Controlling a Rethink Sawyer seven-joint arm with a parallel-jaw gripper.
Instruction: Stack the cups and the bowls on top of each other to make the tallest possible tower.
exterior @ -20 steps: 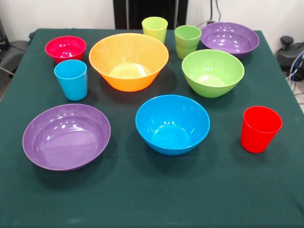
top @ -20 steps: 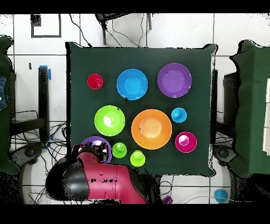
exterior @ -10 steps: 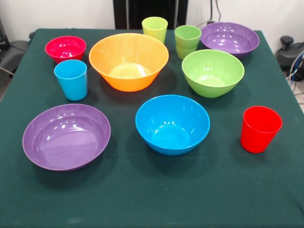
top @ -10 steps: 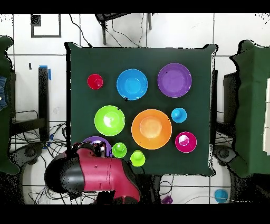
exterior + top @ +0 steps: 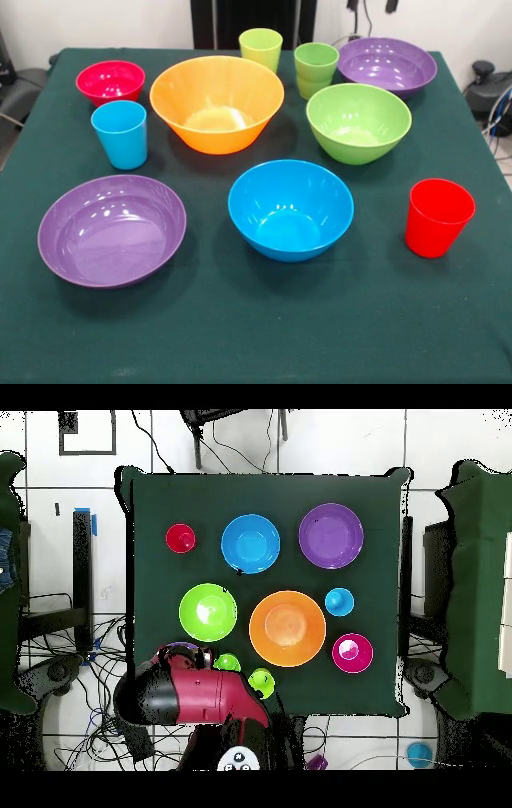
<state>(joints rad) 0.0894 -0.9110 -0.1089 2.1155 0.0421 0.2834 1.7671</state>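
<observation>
We are seeing every cup and bowl sitting upright, mouth up, apart on the green table (image 5: 240, 336), nothing stacked. The orange bowl (image 5: 217, 102) is sitting mid-table, the blue bowl (image 5: 290, 208) nearer the camera, the red cup (image 5: 437, 216) standing alone at the right. Two dark gripper (image 5: 371, 5) tips are hanging apart at the top edge, holding nothing, above the far purple bowl (image 5: 387, 66).

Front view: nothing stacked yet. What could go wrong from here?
1. The green cup stands close to the far purple bowl and the green bowl; a descent there could knock one.
2. The gripper shows only tips at the top edge, its state unreadable.
3. The red cup stands near the table's side edge.
</observation>
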